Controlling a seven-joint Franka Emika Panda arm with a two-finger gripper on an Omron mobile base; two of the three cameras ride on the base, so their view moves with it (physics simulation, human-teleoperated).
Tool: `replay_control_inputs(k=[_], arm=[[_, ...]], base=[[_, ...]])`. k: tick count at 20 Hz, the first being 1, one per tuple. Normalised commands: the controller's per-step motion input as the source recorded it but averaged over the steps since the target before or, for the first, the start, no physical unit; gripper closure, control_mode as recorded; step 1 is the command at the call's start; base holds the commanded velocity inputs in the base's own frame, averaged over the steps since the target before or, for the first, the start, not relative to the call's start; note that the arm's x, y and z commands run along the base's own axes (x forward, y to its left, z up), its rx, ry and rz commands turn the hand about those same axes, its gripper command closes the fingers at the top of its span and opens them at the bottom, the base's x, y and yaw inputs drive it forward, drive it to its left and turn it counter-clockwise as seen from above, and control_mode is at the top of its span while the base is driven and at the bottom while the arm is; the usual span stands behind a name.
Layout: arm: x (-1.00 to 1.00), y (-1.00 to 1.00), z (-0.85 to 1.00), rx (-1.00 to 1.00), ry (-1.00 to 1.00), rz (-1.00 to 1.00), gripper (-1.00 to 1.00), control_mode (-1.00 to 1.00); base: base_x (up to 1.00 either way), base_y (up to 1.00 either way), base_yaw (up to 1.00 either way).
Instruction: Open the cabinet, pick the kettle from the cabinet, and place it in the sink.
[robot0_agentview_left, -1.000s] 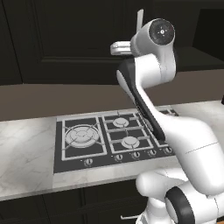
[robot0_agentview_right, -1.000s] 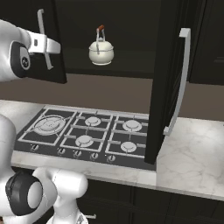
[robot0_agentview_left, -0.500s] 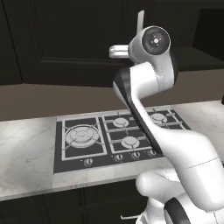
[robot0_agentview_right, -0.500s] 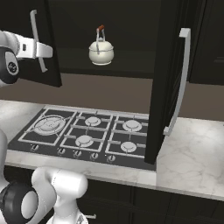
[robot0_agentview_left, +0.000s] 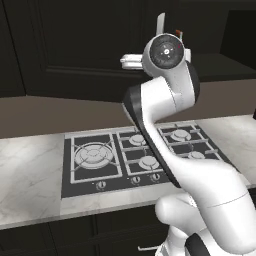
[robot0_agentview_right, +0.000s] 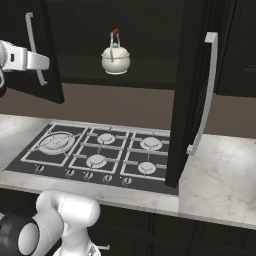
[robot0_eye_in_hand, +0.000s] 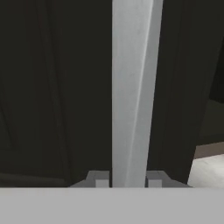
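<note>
The tall black-brown cabinet (robot0_agentview_right: 150, 30) stands above the counter with both doors swung out. Its left door (robot0_agentview_right: 20, 55) carries a long silver bar handle (robot0_agentview_right: 31, 45), and my gripper (robot0_agentview_right: 44, 62) is shut on that handle. In the hand view the silver bar (robot0_eye_in_hand: 133, 92) runs upright between my two fingertips (robot0_eye_in_hand: 98, 179), which press on either side of it. The cream-white kettle (robot0_agentview_right: 115, 57) sits upright on the cabinet shelf, apart from the gripper. In the left base view the handle's top (robot0_agentview_left: 161, 22) rises behind my wrist. The sink is out of view.
The right door (robot0_agentview_right: 192, 90) juts out over the counter with its silver handle (robot0_agentview_right: 208, 90) facing forward. A black gas hob (robot0_agentview_right: 100, 157) lies below the cabinet, set in the white marble counter (robot0_agentview_right: 220, 175). My arm (robot0_agentview_left: 165, 115) crosses over the hob.
My gripper has moved left with the left door's handle, and the door has swung open wider. The kettle and the right door have stayed put.
</note>
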Motion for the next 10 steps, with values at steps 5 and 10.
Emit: replay_control_inputs(k=[5,10], arm=[[-0.39,0.43,0.01,0.0,0.0,-0.11,1.0,-1.0],[-0.36,0.42,0.0,0.0,0.0,-0.11,1.0,-1.0]], base=[[0.0,0.0,0.0],[0.0,0.0,0.0]])
